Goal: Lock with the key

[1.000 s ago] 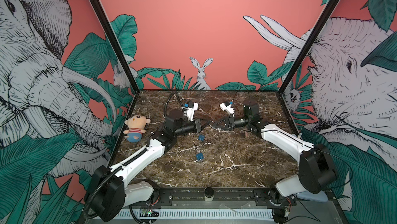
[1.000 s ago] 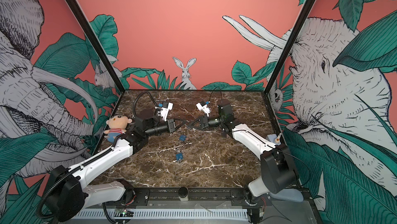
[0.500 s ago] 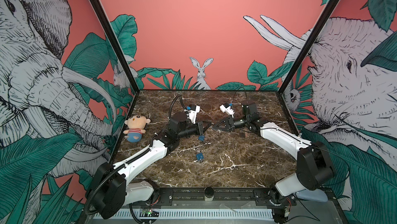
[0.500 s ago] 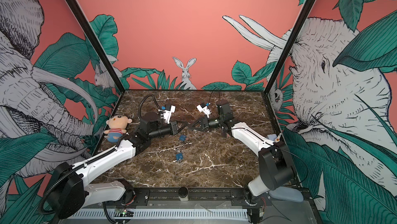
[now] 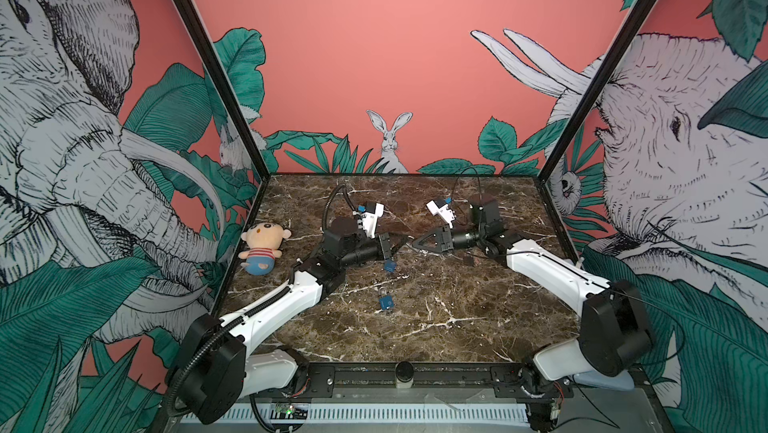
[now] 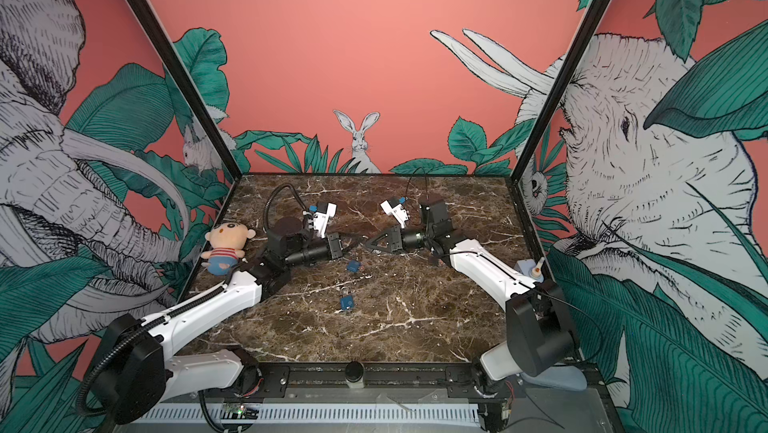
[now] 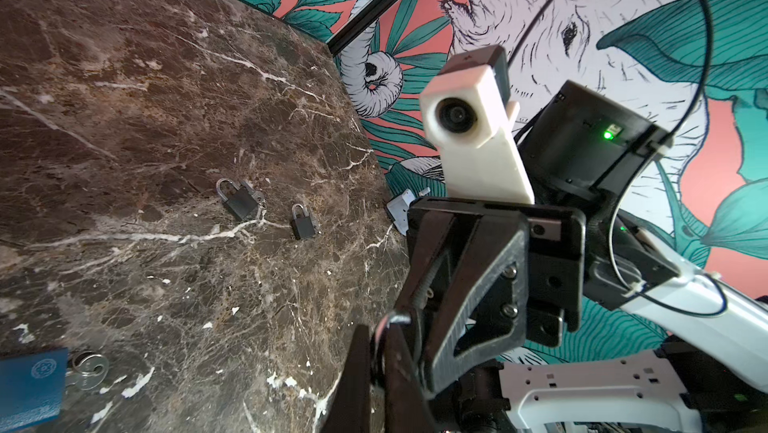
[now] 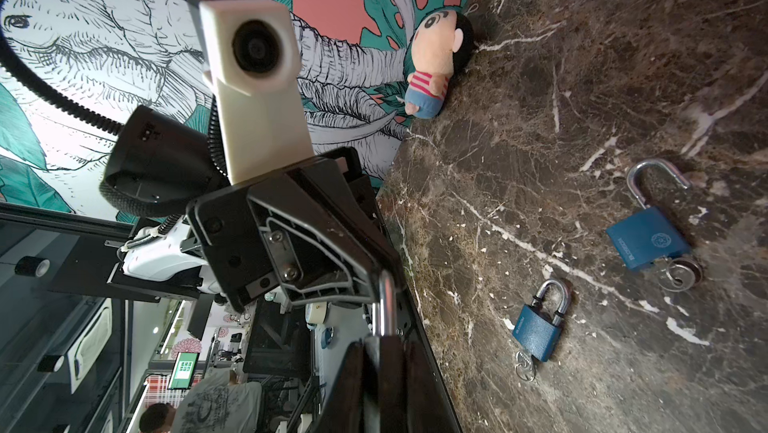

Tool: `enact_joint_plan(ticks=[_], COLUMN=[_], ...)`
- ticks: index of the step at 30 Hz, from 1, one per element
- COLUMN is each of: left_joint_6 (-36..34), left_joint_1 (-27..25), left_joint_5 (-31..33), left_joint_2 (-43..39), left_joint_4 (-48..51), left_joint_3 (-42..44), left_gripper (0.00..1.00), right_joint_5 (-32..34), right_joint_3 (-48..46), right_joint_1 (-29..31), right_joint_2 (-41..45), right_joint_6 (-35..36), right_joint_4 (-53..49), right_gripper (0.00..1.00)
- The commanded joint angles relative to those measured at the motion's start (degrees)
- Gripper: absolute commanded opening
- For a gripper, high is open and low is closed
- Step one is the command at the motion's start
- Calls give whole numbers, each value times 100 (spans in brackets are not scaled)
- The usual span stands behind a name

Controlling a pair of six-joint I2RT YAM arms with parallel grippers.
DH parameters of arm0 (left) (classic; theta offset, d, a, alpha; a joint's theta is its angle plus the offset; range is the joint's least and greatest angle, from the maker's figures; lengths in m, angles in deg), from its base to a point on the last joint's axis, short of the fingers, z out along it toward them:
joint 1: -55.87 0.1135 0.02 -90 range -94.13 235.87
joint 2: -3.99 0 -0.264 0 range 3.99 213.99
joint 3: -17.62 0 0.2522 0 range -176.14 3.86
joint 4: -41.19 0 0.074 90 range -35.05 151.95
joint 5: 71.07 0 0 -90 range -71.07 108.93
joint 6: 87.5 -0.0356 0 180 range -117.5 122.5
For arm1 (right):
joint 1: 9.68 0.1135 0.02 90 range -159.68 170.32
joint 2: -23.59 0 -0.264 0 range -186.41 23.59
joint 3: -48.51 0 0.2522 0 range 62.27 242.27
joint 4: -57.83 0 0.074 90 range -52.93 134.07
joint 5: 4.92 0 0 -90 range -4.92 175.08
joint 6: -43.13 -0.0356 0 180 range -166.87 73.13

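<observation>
**A:** What carries it all?

**B:** A brown marble table [image 5: 436, 327]. Both arms reach in over it and meet nose to nose above its middle. In both top views the left gripper [image 5: 399, 244] and the right gripper [image 5: 417, 242] are tip to tip, clear of the surface.

**A:** Next in size?

**B:** A plush doll [image 5: 263, 246] lies at the table's left edge, well apart from both grippers.

**A:** And the locks?

**B:** An open blue padlock [image 8: 646, 240] lies flat on the table, just in front of the meeting tips and touching neither gripper. Its shackle is swung free and its key [image 8: 679, 275] sits in the bottom. A second blue padlock [image 8: 538, 327] lies nearer the front edge. Its shackle looks seated and a smaller key [image 8: 524, 364] is in it. Two dark padlocks [image 7: 237, 202] lie near each other on the table, on the right arm's side.

**A:** What about the fingers?

**B:** The right fingers [image 8: 357, 389] pinch a chrome piece [image 8: 384, 306] that sticks out from between them. Its far end reaches the tips of the left fingers [image 7: 357, 381], which are pressed together. I cannot tell whether they clamp it too.

**A:** Is it a key or a shackle?

**B:** I cannot tell; only a short bright bar shows.
</observation>
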State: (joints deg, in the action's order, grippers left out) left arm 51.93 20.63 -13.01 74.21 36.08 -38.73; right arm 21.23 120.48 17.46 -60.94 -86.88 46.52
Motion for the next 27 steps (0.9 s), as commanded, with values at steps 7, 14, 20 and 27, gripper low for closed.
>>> enact_joint_plan(ticks=[7,14,20,27], left_joint_6=[198,207,189,207], left_joint_1=[27,66,97,132], left_joint_5=[-822,-818,-833,-845], left_joint_2=[-269,-278,-226,-70], left_joint_4=[-172,-209,-220,-327], left_joint_3=[-105,-76,-134,-204], left_gripper=[22,22,21,20], right_joint_5=[343,317,270,231], right_joint_3=[2,6,21,14], right_joint_1=[91,96,98,101], right_joint_2=[62,38,33,24], right_joint_6=[38,7,-12,-9], right_joint_4=[837,862,864,874], right_gripper=[0,0,0,0])
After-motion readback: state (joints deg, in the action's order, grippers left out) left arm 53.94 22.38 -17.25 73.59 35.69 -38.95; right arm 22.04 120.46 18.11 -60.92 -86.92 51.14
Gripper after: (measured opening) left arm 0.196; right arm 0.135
